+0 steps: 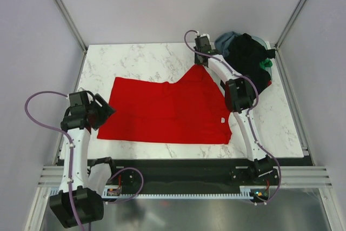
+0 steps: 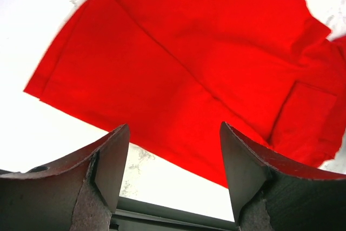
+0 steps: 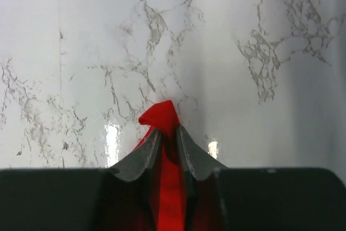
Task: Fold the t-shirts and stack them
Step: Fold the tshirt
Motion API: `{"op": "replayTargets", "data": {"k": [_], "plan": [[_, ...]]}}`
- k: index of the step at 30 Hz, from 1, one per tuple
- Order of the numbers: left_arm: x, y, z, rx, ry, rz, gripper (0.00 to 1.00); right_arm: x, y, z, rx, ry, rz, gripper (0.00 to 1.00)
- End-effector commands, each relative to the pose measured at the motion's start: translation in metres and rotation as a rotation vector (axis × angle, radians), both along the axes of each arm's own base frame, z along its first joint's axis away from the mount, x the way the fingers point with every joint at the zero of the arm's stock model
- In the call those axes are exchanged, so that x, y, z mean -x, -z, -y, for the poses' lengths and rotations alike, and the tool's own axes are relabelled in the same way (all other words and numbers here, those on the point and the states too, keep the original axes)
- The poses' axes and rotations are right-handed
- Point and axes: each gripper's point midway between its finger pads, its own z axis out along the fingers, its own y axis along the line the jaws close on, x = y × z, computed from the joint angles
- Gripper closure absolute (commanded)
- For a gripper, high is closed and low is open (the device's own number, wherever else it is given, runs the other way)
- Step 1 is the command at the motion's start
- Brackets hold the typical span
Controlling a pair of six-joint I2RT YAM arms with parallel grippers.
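A bright red t-shirt (image 1: 162,112) lies spread on the marble table, with a small white neck label (image 1: 224,120) near its right edge. My right gripper (image 1: 203,52) is at the shirt's far right corner and is shut on a pinch of the red cloth (image 3: 162,117), which pokes up between the fingertips. My left gripper (image 1: 105,111) hovers open just off the shirt's left edge; in the left wrist view its fingers (image 2: 116,158) frame the red shirt's edge, with a strip of bare table nearer. More t-shirts, black, grey-blue and green, lie in a heap (image 1: 248,58) at the far right.
The marble table (image 1: 135,60) is enclosed by white walls and metal frame posts. A black rail (image 1: 184,166) runs along the near edge, by the arm bases. The right arm reaches over the shirt's right side.
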Motion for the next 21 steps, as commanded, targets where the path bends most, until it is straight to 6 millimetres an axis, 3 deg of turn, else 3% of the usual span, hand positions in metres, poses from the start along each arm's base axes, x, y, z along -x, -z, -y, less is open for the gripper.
{"op": "replayTargets", "data": {"k": [1,3,4,5,6,7,8,9,10,11,12,13,15,16,18,19,20,21], "plan": [[-0.009,-0.003,-0.017,-0.075,-0.043,-0.009,0.25,-0.015,-0.021,-0.007,-0.056,-0.001,0.078,0.79],[-0.02,-0.005,-0.028,-0.104,-0.08,-0.028,0.25,-0.018,-0.046,-0.012,-0.085,-0.015,0.122,0.89],[-0.026,-0.007,-0.03,-0.103,-0.083,-0.026,0.24,-0.018,-0.054,-0.012,-0.091,-0.011,0.135,0.89],[-0.04,-0.02,-0.032,-0.097,-0.09,0.007,0.24,-0.018,-0.063,-0.012,-0.104,-0.003,0.148,0.89],[-0.051,-0.016,-0.033,-0.088,-0.091,-0.014,0.24,-0.018,-0.083,-0.013,-0.119,-0.004,0.176,0.89],[-0.06,-0.017,-0.035,-0.085,-0.097,-0.016,0.24,-0.016,-0.086,-0.013,-0.124,0.002,0.176,0.89],[-0.075,-0.031,-0.04,-0.088,-0.117,0.02,0.25,-0.015,-0.094,-0.013,-0.149,0.01,0.183,0.89],[-0.085,-0.034,-0.042,-0.087,-0.122,0.032,0.25,-0.013,-0.1,-0.014,-0.158,0.011,0.187,0.9],[-0.097,-0.026,-0.045,-0.077,-0.128,0.008,0.25,-0.011,-0.116,-0.014,-0.173,0.02,0.207,0.9],[-0.111,-0.035,-0.047,-0.073,-0.136,0.037,0.25,-0.008,-0.115,-0.014,-0.185,0.035,0.196,0.92],[-0.126,-0.036,-0.052,-0.077,-0.141,0.063,0.25,-0.004,-0.129,-0.014,-0.228,0.06,0.207,0.95],[-0.139,-0.022,-0.053,-0.07,-0.133,0.026,0.25,0.001,-0.125,-0.015,-0.252,0.072,0.185,0.96],[-0.165,-0.025,-0.059,-0.078,-0.124,0.035,0.26,0.009,-0.139,-0.026,-0.323,0.055,0.179,0.99],[-0.177,-0.002,-0.061,-0.067,-0.109,-0.024,0.27,0.013,-0.136,-0.027,-0.33,0.061,0.166,1.0],[-0.201,-0.006,-0.06,-0.055,-0.066,-0.004,0.3,0.02,-0.143,-0.034,-0.352,0.055,0.163,1.0],[-0.21,0.018,-0.061,-0.045,-0.043,-0.052,0.3,0.023,-0.141,-0.037,-0.364,0.05,0.149,1.0],[-0.224,0.011,-0.059,-0.036,-0.02,-0.024,0.31,0.026,-0.142,-0.042,-0.371,0.034,0.145,1.0],[-0.231,0.019,-0.059,-0.033,-0.007,-0.035,0.33,0.028,-0.144,-0.045,-0.377,0.022,0.141,1.0]]}}
